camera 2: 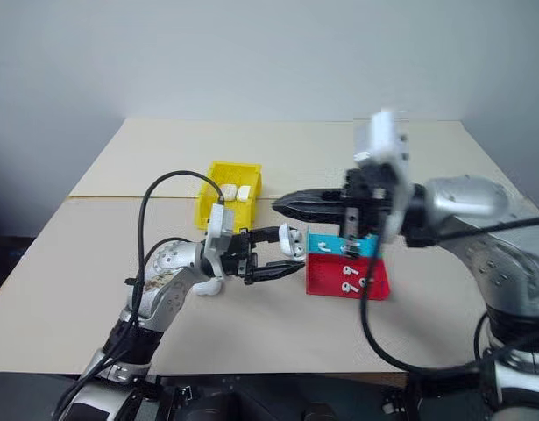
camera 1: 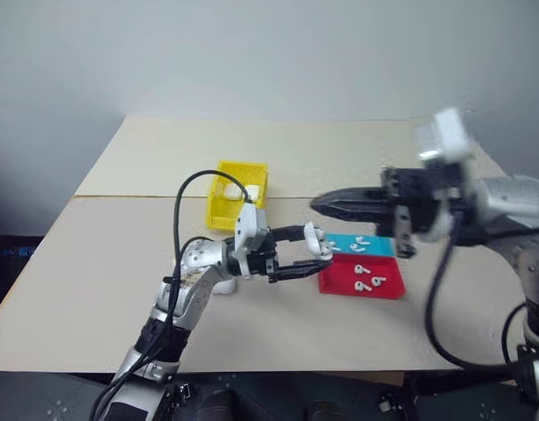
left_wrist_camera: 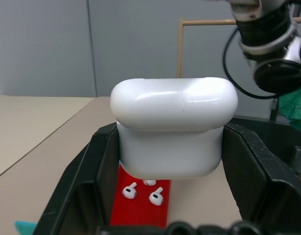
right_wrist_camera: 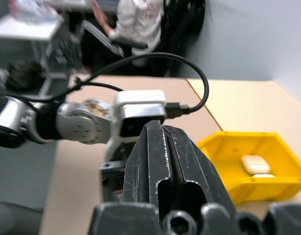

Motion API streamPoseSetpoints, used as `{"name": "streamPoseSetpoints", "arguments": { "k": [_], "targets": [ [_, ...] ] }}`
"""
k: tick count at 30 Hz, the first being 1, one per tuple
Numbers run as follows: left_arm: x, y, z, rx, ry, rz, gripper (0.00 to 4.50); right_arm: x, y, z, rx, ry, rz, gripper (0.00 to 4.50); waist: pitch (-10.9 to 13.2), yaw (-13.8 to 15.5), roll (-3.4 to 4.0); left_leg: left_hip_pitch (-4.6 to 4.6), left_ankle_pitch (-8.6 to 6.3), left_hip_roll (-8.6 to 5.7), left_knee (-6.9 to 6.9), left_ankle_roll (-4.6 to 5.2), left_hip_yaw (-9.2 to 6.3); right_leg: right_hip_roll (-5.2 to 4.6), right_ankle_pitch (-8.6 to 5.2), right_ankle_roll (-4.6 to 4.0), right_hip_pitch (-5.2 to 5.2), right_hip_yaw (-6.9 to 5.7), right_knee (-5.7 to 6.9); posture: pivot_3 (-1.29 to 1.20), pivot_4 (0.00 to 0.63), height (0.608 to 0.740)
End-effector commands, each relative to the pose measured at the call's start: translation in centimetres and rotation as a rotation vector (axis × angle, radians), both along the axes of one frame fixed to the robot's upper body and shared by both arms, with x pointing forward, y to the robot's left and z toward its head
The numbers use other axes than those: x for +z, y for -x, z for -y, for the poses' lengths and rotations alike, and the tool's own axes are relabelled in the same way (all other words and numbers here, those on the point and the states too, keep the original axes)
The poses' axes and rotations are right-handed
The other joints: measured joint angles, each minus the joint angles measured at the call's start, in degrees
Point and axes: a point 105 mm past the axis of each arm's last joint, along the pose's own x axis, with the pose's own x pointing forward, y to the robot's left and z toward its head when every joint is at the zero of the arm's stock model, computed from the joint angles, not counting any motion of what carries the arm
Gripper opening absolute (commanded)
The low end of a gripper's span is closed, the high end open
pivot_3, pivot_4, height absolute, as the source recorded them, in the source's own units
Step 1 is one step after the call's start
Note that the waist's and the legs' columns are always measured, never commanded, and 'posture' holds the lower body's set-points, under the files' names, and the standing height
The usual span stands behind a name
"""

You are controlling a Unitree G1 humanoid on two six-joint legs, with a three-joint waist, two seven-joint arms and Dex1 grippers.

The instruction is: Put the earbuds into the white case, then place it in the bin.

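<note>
I see my left gripper [camera 1: 324,260] clamping the glossy white rounded plastic case [left_wrist_camera: 173,128]; my right gripper [camera 2: 280,205] is closed, empty

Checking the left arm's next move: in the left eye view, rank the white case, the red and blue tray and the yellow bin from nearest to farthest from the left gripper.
1. White case: between the left gripper fingers.
2. Red and blue tray: just beyond the fingertips, toward the robot's right.
3. Yellow bin: farther back on the table, holding two more cases.

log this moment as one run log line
left claw: shut on case | right claw: shut, empty, above case | earbuds: in tray | bin: two cases inside
</note>
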Motion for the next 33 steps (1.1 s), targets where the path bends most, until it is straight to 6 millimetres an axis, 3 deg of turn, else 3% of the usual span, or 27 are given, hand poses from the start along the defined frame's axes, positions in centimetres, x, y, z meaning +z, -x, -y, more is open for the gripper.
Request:
{"name": "streamPoseSetpoints", "arguments": {
  "k": [1,5,9,15,21,24,27,30,33],
  "targets": [
    [1.5,0.1,0.7,-0.025,0.027,0.065,2.79,0.2,0.0,-1.4,-0.01,0.106,0.038,0.03,0.0,0.1,0.0,-0.12,0.01,0.0,0.0,0.0,-0.02,0.0,0.0,0.0,-0.09,0.0,0.02,0.0,0.15,0.74],
    [1.7,0.1,1.0,-0.027,0.037,0.071,2.79,-0.7,0.5,-2.2,0.038,0.211,0.061,0.03,0.0,0.6,0.0,-0.37,-0.04,0.01,0.15,0.09,-0.05,0.0,0.0,0.0,-0.19,-0.06,-0.05,0.0,0.15,0.74],
    [2.0,-0.2,0.9,0.007,0.059,0.078,2.79,-2.5,-0.2,-0.9,0.007,0.303,0.06,0.03,0.0,1.1,0.0,-0.47,-0.09,0.01,0.33,0.17,-0.04,-0.02,0.0,0.01,-0.21,-0.08,-0.07,0.0,0.15,0.74],
    [2.3,0.0,0.3,0.025,0.069,0.082,2.79,-3.3,-0.6,1.2,-0.043,0.328,0.044,0.03,0.0,1.0,0.0,-0.44,-0.09,0.01,0.4,0.17,-0.05,0.0,0.0,0.02,-0.2,-0.07,0.03,0.0,0.15,0.74],
    [2.6,0.0,-0.3,0.059,0.074,0.088,2.79,-2.5,-0.9,3.2,-0.14,0.252,0.017,0.03,0.0,1.0,0.02,-0.42,-0.09,0.02,0.4,0.17,-0.03,0.0,0.0,0.02,-0.2,-0.05,0.03,0.0,0.15,0.74],
    [3.1,-0.5,-1.0,0.132,0.092,0.103,2.79,-0.5,-1.2,4.2,-0.202,0.074,0.029,0.03,0.0,1.0,0.02,-0.42,-0.09,0.01,0.4,0.17,-0.03,-0.01,0.01,0.02,-0.18,-0.05,0.02,0.0,0.15,0.74],
    [3.9,-1.8,-2.2,0.261,0.126,0.11,2.79,0.8,-1.1,5.8,-0.26,-0.074,0.02,0.03,0.0,1.0,0.02,-0.41,-0.08,0.02,0.4,0.16,-0.05,-0.01,0.01,0.03,-0.16,-0.05,0.04,0.0,0.15,0.74],
    [4.6,-4.3,-4.1,0.488,0.149,0.121,2.79,-0.6,-0.7,7.0,-0.31,-0.101,-0.007,0.03,0.0,1.2,0.01,-0.4,-0.09,0.01,0.4,0.16,-0.07,-0.02,0.01,0.04,-0.1,-0.09,0.01,0.0,0.15,0.74],
    [4.4,-7.9,-6.0,0.766,0.132,0.108,2.79,-3.0,-0.7,6.9,-0.354,-0.102,-0.06,0.03,0.0,1.2,0.01,-0.4,-0.09,0.0,0.43,0.17,-0.06,-0.02,0.03,0.06,-0.09,-0.08,0.02,0.0,0.15,0.74]
  ]
}}
